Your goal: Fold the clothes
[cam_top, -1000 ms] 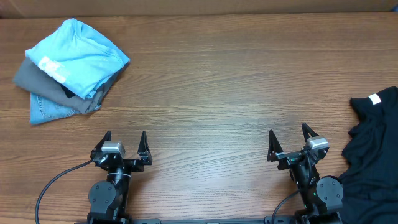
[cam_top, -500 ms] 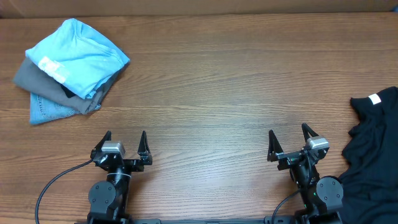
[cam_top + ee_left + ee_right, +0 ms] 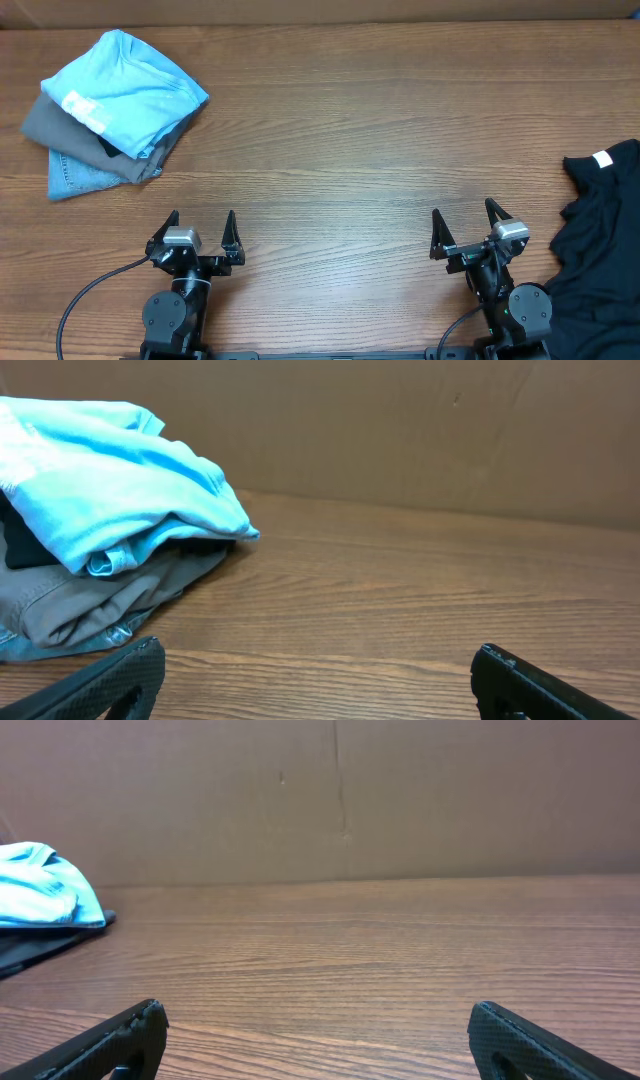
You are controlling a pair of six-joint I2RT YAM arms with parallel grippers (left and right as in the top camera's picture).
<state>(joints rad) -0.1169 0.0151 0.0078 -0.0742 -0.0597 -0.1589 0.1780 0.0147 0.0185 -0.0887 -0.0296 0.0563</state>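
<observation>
A stack of folded clothes (image 3: 108,105) lies at the table's far left: a light blue shirt on top, a grey garment and denim beneath. It also shows in the left wrist view (image 3: 100,550) and at the left edge of the right wrist view (image 3: 40,905). A crumpled black garment (image 3: 600,235) with a white tag lies at the right edge. My left gripper (image 3: 201,222) is open and empty near the front edge, its fingers wide apart (image 3: 315,670). My right gripper (image 3: 467,218) is open and empty, just left of the black garment (image 3: 315,1030).
A brown cardboard wall (image 3: 400,430) backs the wooden table (image 3: 340,140). Both arm bases sit at the front edge.
</observation>
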